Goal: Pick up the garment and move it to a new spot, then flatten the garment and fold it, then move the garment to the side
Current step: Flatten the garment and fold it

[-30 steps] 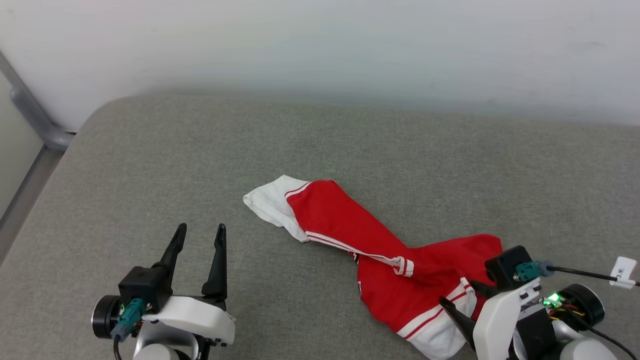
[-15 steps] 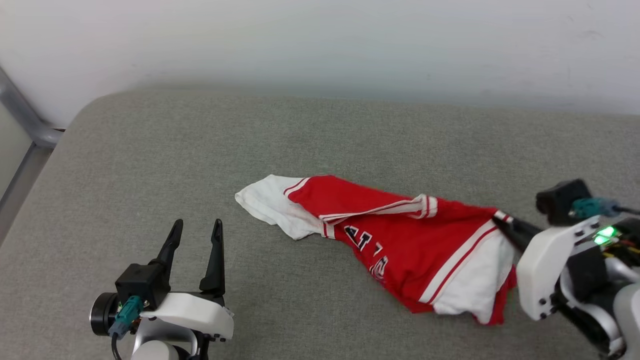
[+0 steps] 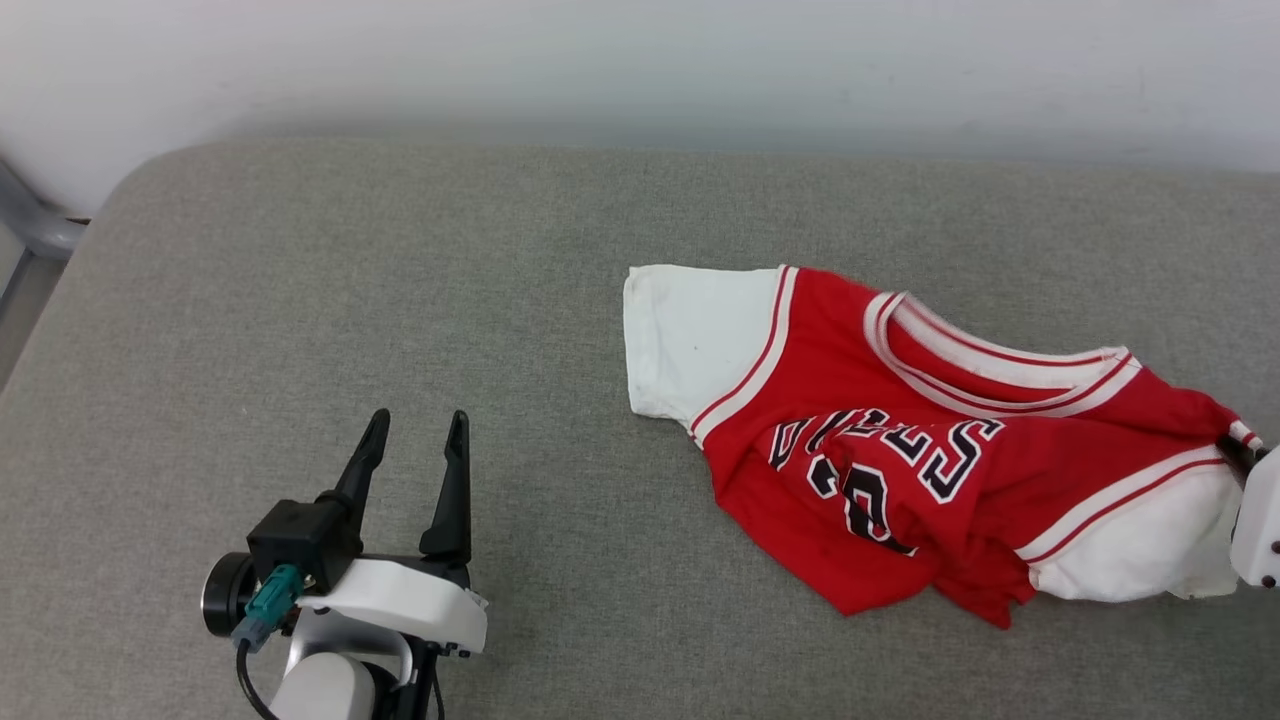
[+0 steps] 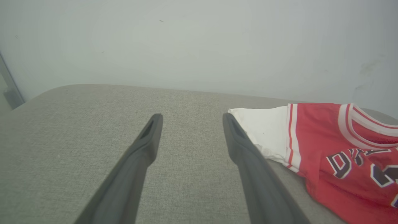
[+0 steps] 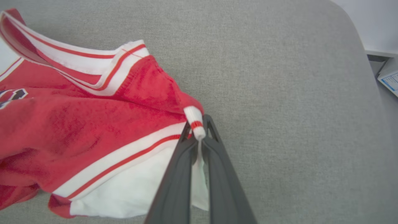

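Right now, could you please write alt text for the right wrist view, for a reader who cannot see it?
The right gripper is shut on the striped trim of a red jersey, where its white sleeve joins the red body. The jersey lies rumpled on a grey cushion, spreading left of the gripper, with its collar at the upper left.

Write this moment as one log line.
step: pick-and-move | right gripper: shut on garment trim | left gripper: open, empty | garment: rumpled on grey cushion
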Robot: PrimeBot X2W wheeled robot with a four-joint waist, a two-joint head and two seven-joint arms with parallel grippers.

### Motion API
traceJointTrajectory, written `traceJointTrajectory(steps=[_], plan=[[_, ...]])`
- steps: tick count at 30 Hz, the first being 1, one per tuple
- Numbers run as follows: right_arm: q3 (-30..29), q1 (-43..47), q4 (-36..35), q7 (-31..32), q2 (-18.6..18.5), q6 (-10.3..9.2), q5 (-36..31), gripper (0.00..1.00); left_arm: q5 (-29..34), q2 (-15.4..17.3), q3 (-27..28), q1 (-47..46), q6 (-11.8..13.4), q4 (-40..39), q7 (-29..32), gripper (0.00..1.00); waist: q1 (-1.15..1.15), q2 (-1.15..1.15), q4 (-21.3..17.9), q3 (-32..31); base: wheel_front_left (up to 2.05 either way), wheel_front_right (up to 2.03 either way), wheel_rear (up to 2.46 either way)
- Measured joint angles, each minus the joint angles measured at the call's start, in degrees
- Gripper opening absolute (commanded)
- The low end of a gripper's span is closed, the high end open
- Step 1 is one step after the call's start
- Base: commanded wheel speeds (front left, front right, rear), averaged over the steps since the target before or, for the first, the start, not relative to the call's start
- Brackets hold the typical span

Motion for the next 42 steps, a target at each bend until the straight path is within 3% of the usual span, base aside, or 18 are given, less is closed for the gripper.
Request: traceJointTrajectory(steps=[5,6,9,10,20,26,33,42], plan=[[-2.46,-0.08,9.04,-6.48,2.66,0.0,0.52,0.0,0.57,-0.6,0.86,-1.83,-1.1,0.64,0.0,1.0,0.0,0.0,0.66,2.77,0.0,0.0,0.0],[-2.76,-0.24,9.9,-8.13,3.2,0.0,0.68,0.14,0.62,-0.7,1.0,-1.95,-1.35,0.83,0.0,1.0,0.0,0.0,0.75,3.05,0.0,0.0,0.0],[-2.78,-0.95,11.93,-12.58,4.22,0.0,0.98,1.0,1.05,-0.87,1.4,-1.98,-1.6,1.26,0.0,1.0,0.0,0.0,0.75,3.3,0.0,0.0,0.0],[-2.78,-0.95,11.93,-12.58,4.22,0.0,0.98,1.0,1.05,-0.87,1.4,-1.98,-1.6,1.26,0.0,1.0,0.0,0.0,0.75,3.3,0.0,0.0,0.0],[-5.68,-0.14,10.13,-34.6,7.66,-0.01,-5.13,1.0,2.05,-1.6,2.78,-0.55,-2.35,3.14,0.0,1.0,0.0,0.0,-0.28,-0.49,0.0,0.0,0.0],[-3.49,4.3,5.55,-42.11,10.51,0.0,-7.92,1.0,2.66,-1.4,2.86,1.31,-2.44,4.0,0.0,1.0,-0.01,0.0,-1.21,-3.98,0.0,0.0,0.0],[0.11,10.52,-0.23,-44.62,14.52,0.0,-9.39,1.0,2.94,-0.9,2.78,2.97,-2.34,4.85,0.0,1.0,-0.01,0.0,-2.2,-7.17,0.0,0.0,0.0],[2.38,19.99,-10.61,-43.05,18.71,0.0,-11.4,1.0,2.99,-0.11,2.42,4.14,-1.81,4.9,0.62,1.0,-0.01,0.0,-3.56,-9.37,0.0,0.0,0.0]])
